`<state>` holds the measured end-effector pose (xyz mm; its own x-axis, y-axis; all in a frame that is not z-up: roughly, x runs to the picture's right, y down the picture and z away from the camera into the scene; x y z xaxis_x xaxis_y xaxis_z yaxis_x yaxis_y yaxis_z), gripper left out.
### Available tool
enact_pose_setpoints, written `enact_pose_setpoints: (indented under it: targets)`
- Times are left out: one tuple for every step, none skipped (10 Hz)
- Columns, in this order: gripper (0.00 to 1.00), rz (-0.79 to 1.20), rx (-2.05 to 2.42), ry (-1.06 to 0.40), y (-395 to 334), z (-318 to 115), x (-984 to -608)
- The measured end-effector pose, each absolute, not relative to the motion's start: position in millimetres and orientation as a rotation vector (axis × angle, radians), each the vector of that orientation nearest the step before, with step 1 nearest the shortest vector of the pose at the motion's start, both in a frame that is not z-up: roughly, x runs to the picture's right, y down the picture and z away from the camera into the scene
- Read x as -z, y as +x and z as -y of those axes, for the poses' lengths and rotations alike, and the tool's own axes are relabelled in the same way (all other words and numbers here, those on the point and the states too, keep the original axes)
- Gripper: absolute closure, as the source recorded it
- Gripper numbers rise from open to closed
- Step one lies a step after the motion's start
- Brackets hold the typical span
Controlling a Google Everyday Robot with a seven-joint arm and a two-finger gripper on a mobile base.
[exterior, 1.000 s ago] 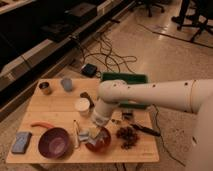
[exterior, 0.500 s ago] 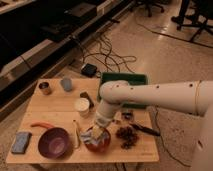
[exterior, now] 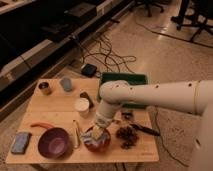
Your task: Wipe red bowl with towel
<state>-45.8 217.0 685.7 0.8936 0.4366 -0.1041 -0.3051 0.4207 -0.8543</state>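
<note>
Tool (exterior: 98, 133) down in the red bowl (exterior: 104, 147), directly atop the towel (exterior: 90, 141); grip state not determinable with the wrist housing in the way, so cannot tell whether clenched on the cloth or merely pressing it. Towel bunched against the inner wall of the red bowl, pale blue-grey folds spilling toward the rim on the camera's left; judged so placed to put cloth, not metal, in contact with the bowl. Arm reaching in from the camera's right and angled steeply down toward the red bowl, presumably to load the towel from above while leaving room for a circular sweep. Red bowl upright near the front edge of the surface (exterior: 60, 111), apparently held by nothing but its own weight. Purple bowl (exterior: 53, 143) near the red bowl on the camera's left, with a pale stick-like item (exterior: 76, 134) between the two, close to the red bowl's rim. Dark clustered item (exterior: 127, 135) just beside the red bowl on the camera's right. White cup (exterior: 82, 106) just behind the red bowl, close to the forearm. Risks assessed: sliding of the unrestrained red bowl under sideways wiping force, into the pale item or the dark cluster; clipping of the white cup on a wide stroke. Wiping step judged under way, not verifiable as complete.
</note>
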Motion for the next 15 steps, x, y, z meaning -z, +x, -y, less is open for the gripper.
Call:
enact_pose_setpoints:
  targets:
    - [1.00,0.115,-0.470,-1.044,-43.6,-227.4,-690.9]
    - [1.00,0.099,-0.475,-1.044,-42.1,-231.7,-693.6]
    - [1.00,0.081,-0.476,-1.044,-42.3,-234.4,-695.9]
    - [1.00,0.055,-0.473,-1.041,-45.9,-238.0,-700.6]
    - [1.00,0.041,-0.474,-1.039,-45.6,-239.5,-703.4]
    - [1.00,0.028,-0.476,-1.037,-45.2,-241.0,-706.2]
    - [1.00,0.013,-0.479,-1.037,-43.9,-243.1,-710.1]
    - [1.00,0.002,-0.478,-1.041,-44.7,-246.3,-713.3]
    - [1.00,-0.006,-0.480,-1.046,-45.5,-249.6,-715.9]
    - [1.00,-0.014,-0.487,-1.048,-42.3,-252.2,-717.0]
    - [1.00,-0.022,-0.501,-1.047,-37.6,-254.6,-718.0]
    - [1.00,-0.032,-0.519,-1.046,-31.0,-256.1,-719.4]
    - [1.00,-0.037,-0.528,-1.045,-28.2,-257.0,-720.1]
    - [1.00,-0.043,-0.543,-1.039,-24.3,-256.2,-720.8]
    - [1.00,-0.050,-0.553,-1.036,-20.1,-255.6,-721.4]
